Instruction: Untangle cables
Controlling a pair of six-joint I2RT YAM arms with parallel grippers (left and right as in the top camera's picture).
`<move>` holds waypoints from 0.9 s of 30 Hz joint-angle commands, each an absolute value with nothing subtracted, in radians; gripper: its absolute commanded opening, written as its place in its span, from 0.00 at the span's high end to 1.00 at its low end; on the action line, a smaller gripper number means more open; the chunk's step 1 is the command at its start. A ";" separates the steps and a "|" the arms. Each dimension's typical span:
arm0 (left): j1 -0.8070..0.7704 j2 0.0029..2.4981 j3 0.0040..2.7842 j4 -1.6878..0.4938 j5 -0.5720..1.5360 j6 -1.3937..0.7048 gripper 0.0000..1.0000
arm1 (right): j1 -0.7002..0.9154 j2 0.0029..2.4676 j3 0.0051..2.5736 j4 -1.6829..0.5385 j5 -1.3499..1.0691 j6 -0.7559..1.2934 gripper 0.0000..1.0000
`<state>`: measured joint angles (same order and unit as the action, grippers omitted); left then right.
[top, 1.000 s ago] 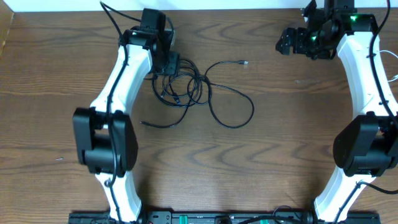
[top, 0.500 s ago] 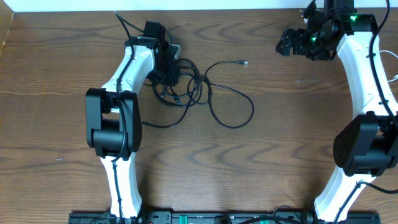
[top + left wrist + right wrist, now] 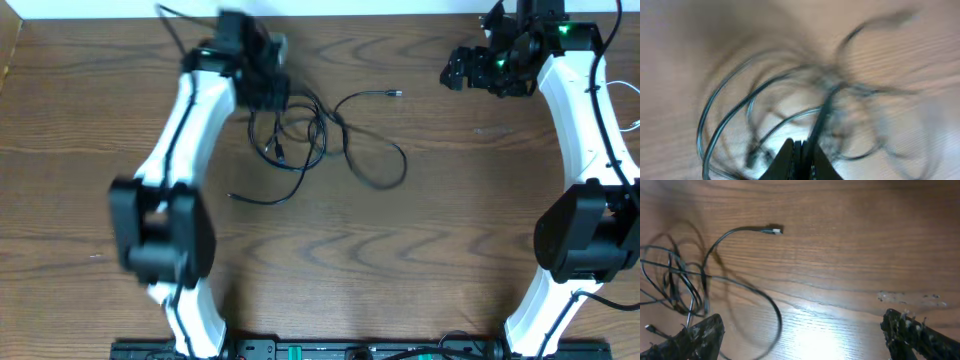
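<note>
The left pincer [image 3: 268, 92] is closed tip to tip, clamped on a strand of the black cable [image 3: 320, 128]. In the blurred left wrist view the strand runs up from between the joined fingertips [image 3: 788, 159]. The cable's tangle of overlapping loops lies on the wooden desk [image 3: 450, 230] right at this pincer and spreads from it toward the robot's bases. One wide loop swings out to the right of the left pincer. A small plug end [image 3: 394, 93] rests on the desk farther right, about level with it. A loose end [image 3: 232, 197] lies nearer the bases than the pincer. The right pincer [image 3: 458, 70] hangs well to the right of the left pincer, its fingers spread wide apart and holding nothing.
</note>
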<state>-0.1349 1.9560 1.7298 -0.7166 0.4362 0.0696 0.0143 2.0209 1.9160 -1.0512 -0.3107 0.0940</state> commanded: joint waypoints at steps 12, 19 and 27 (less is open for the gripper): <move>-0.148 1.514 1.781 -0.212 0.703 -0.411 0.93 | 0.064 2.031 1.922 -0.956 -0.700 -0.025 0.04; -0.148 1.515 1.781 -0.024 0.693 -0.623 0.92 | 0.077 2.031 1.922 -0.935 -0.887 -0.068 0.03; -0.147 1.515 1.781 0.226 0.555 -0.868 0.93 | 0.131 2.031 1.922 -0.935 -0.886 -0.040 0.04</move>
<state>-0.1478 1.5223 1.7714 0.2016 0.6453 -0.7147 0.1001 2.0220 1.9160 -0.9363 -0.8421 -0.0376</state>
